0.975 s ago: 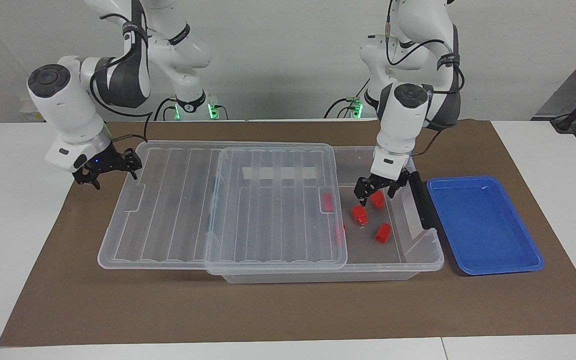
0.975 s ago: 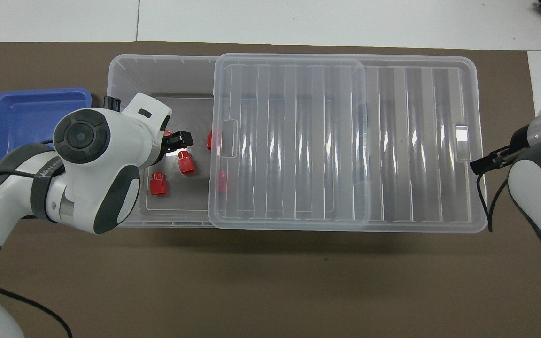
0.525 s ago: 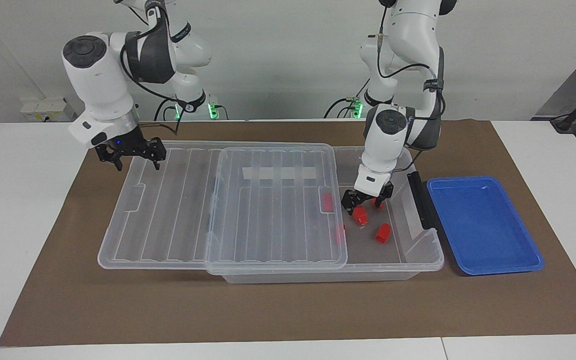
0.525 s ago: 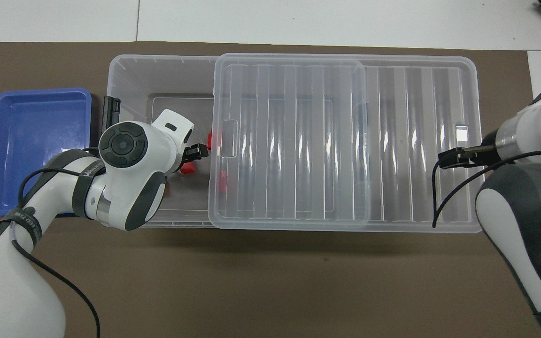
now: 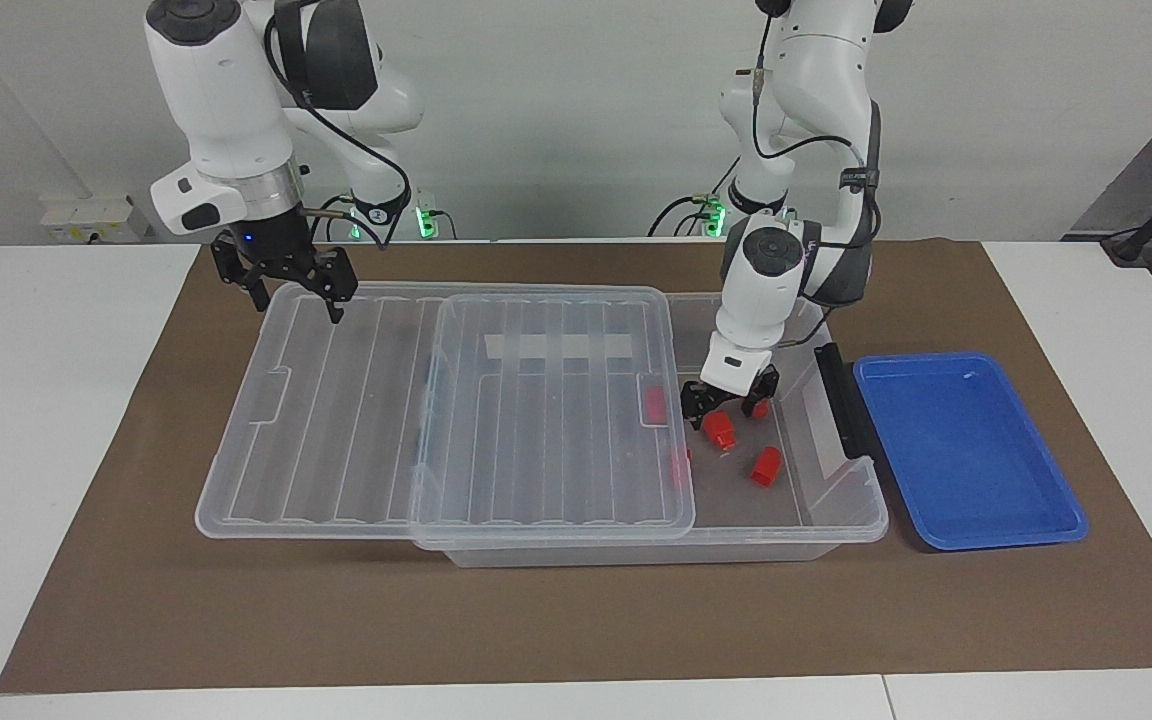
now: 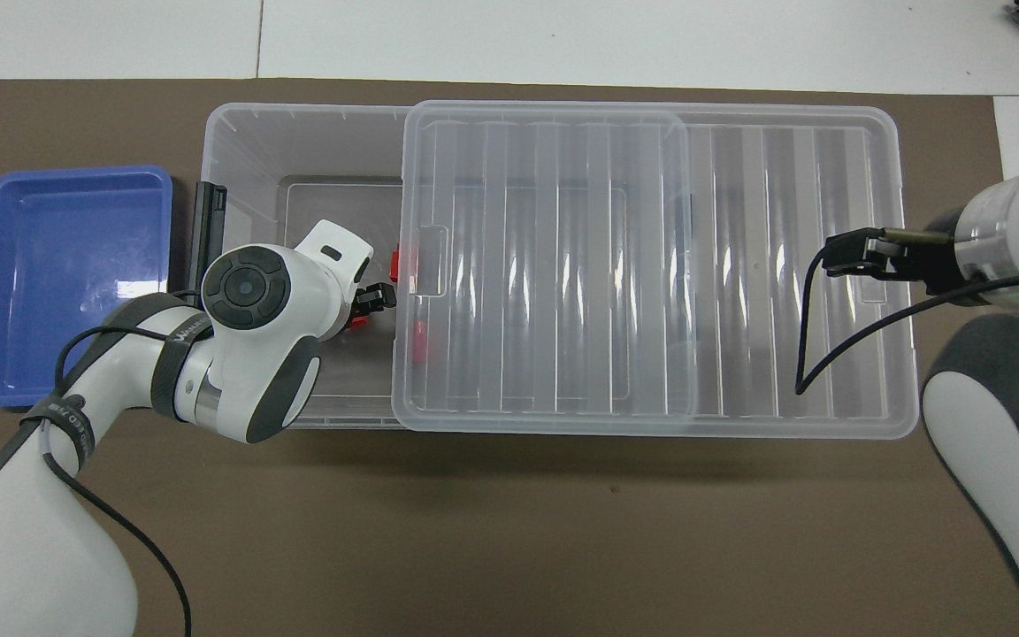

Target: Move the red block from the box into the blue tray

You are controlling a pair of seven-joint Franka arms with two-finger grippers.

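Red block (image 5: 720, 429) (chunky plastic) in clear box (image 5: 841, 520)

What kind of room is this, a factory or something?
More likely a robotics lab: two white robot arms share a paper-covered table, with only a clear plastic box and a blue plastic tray.

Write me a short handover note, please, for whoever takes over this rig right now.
Left claw: open, down inside the uncovered end of the box, right over a red block, not closed on it.
Right claw: open, empty, moving above the lid at the right arm's end.
Things: the lid rests on the box, slid toward the right arm's end. All red blocks are in the box, two of them under the lid. The blue tray sits beside the box at the left arm's end, empty.
Done: box opened.
Left: grip the block, lift it, set it in the tray.
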